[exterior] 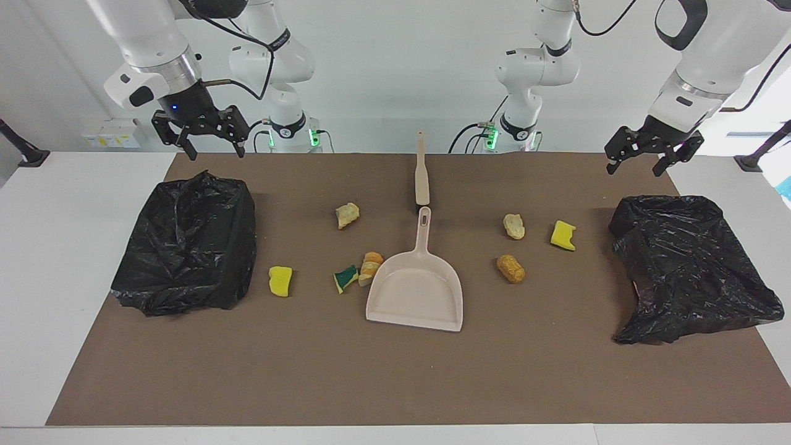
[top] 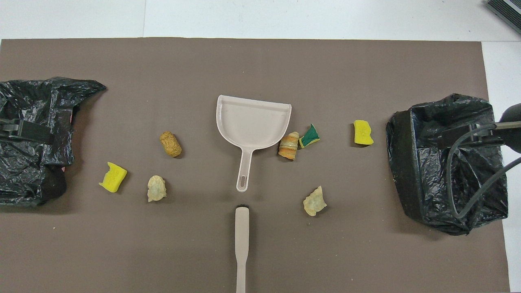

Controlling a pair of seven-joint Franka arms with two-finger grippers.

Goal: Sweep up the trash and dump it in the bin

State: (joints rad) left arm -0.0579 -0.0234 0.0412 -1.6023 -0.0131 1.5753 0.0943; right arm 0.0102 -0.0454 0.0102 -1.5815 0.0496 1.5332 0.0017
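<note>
Several scraps of trash lie around a beige dustpan [exterior: 417, 290] [top: 252, 122] at mid-table. Toward the right arm's end are a yellow sponge [exterior: 280, 280], a green-and-yellow sponge [exterior: 346, 279], an orange bread lump [exterior: 371, 267] and a beige lump [exterior: 347, 215]. Toward the left arm's end are a beige lump [exterior: 513, 226], a brown lump [exterior: 511, 269] and a yellow sponge [exterior: 563, 235]. A black-bagged bin [exterior: 185, 247] stands at the right arm's end, another bin [exterior: 692, 266] at the left arm's. My right gripper [exterior: 215, 151] and left gripper [exterior: 635, 168] hang open and empty high above the two bins.
A beige brush [exterior: 421, 173] [top: 241, 244] lies in line with the dustpan's handle, nearer to the robots. A brown mat [exterior: 395, 383] covers most of the white table. The orange lump and the green-and-yellow sponge touch each other beside the dustpan.
</note>
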